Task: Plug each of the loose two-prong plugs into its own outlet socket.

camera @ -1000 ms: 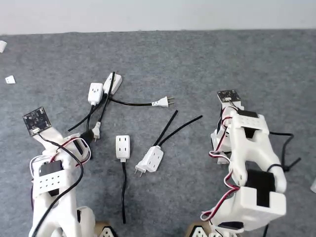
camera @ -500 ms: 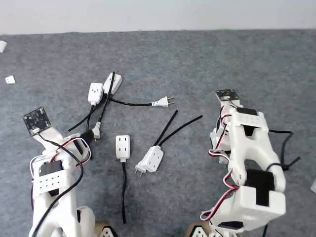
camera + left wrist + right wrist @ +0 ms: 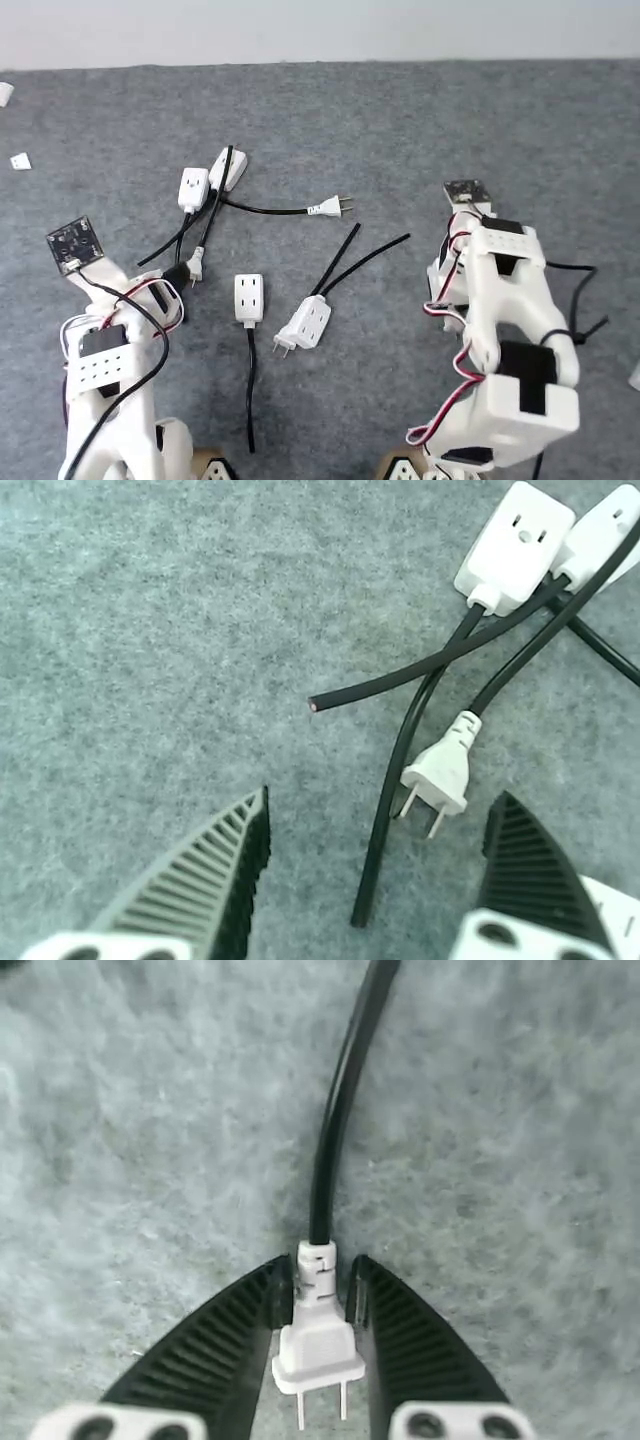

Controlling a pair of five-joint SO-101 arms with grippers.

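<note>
My right gripper (image 3: pixel 320 1265) is part open around a white two-prong plug (image 3: pixel 318 1338), its black cord (image 3: pixel 345 1110) running away over the grey carpet. My left gripper (image 3: pixel 380 800) stands open just above the carpet, with another white plug (image 3: pixel 440 775) lying ahead between its fingers, untouched. Beyond it lie two white outlet sockets (image 3: pixel 515 520), side by side. In the high view these sockets (image 3: pixel 193 188) sit at the upper left, a third socket (image 3: pixel 248 298) lies in the middle, and a loose plug (image 3: pixel 330 207) rests further back.
A white socket with a plug at its end (image 3: pixel 310 322) lies mid-table with two black cords (image 3: pixel 350 260) trailing back right. A cut cord end (image 3: pixel 315 706) points into bare carpet. Small white bits (image 3: pixel 20 161) lie far left. The table's far right is bare carpet.
The right arm's wrist has shifted very slightly sideways and back. The left arm and the items on the table have stayed put.
</note>
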